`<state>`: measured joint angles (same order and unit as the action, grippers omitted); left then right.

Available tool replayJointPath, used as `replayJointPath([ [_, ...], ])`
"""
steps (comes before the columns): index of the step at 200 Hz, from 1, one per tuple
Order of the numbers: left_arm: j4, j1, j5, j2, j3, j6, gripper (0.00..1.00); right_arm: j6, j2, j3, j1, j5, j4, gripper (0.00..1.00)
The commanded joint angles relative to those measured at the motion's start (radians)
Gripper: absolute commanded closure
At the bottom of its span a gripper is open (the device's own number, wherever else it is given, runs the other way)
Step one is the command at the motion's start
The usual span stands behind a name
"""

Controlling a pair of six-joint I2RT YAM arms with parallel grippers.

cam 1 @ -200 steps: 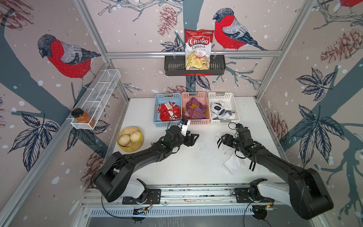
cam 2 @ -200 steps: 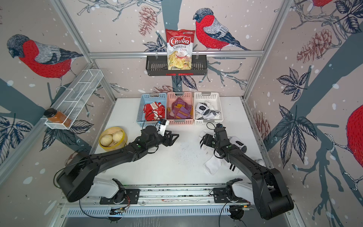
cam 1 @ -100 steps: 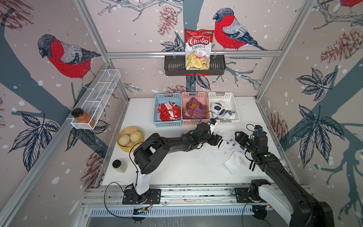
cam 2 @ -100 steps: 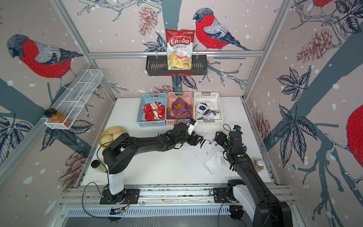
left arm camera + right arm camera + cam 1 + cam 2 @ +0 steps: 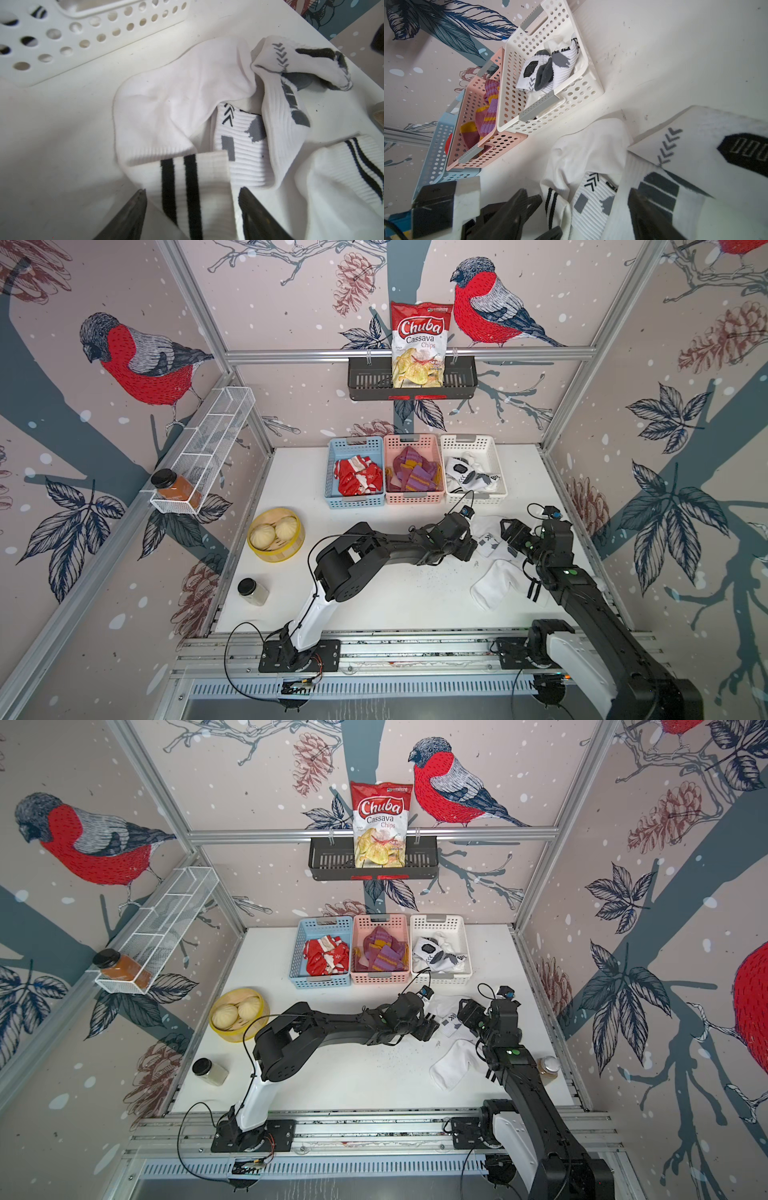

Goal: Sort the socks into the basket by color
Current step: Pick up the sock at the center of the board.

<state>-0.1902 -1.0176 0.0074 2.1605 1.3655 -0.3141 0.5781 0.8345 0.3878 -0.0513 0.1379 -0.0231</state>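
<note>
Several white socks (image 5: 176,99), black-striped or chevron-marked, lie crumpled together

Left arm (image 5: 386,545), right arm (image 5: 582,593) black and jointed, white lower links (image 5: 311,614), looping black cables (image 5: 226,653), left end effector (image 5: 192,189) dark, tapered.

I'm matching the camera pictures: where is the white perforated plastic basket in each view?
Both top views: white perforated plastic basket, rightmost in its row.
Left wrist: basket, picture's upper-left corner.
Right wrist: basket, upper middle.
Shared landmark: ribbed white sock with grey patches, near it.
</note>
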Motion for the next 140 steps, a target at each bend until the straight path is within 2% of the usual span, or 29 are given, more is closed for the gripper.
replayJointPath([
  [1, 0.033, -0.005, -0.034, 0.013, 0.017, 0.013, 0.31, -0.012, -0.008, -0.003, 0.004, 0.015, 0.004, 0.22],
  [26, 0.051, -0.006, -0.044, 0.023, 0.024, 0.016, 0.35, -0.013, -0.01, -0.004, 0.004, 0.017, 0.0, 0.22],
  [42, 0.079, -0.006, -0.061, 0.033, 0.04, 0.023, 0.41, -0.015, -0.015, -0.007, 0.003, 0.017, 0.0, 0.22],
  [74, 0.101, -0.006, -0.085, 0.024, 0.041, 0.026, 0.6, -0.017, -0.029, -0.009, 0.005, 0.013, -0.007, 0.23],
  [96, 0.115, -0.006, -0.114, 0.021, 0.038, 0.035, 0.8, -0.019, -0.04, -0.012, 0.005, 0.003, -0.015, 0.23],
  [114, 0.128, -0.004, -0.133, 0.017, 0.035, 0.045, 0.92, -0.02, -0.046, -0.012, 0.007, 0.006, -0.019, 0.23],
  [129, 0.135, -0.003, -0.14, 0.007, 0.028, 0.05, 0.99, -0.017, -0.05, -0.012, 0.007, 0.005, -0.019, 0.24],
  [140, 0.132, -0.003, -0.14, -0.007, 0.013, 0.053, 1.0, -0.016, -0.051, -0.012, 0.007, 0.003, -0.018, 0.24],
])
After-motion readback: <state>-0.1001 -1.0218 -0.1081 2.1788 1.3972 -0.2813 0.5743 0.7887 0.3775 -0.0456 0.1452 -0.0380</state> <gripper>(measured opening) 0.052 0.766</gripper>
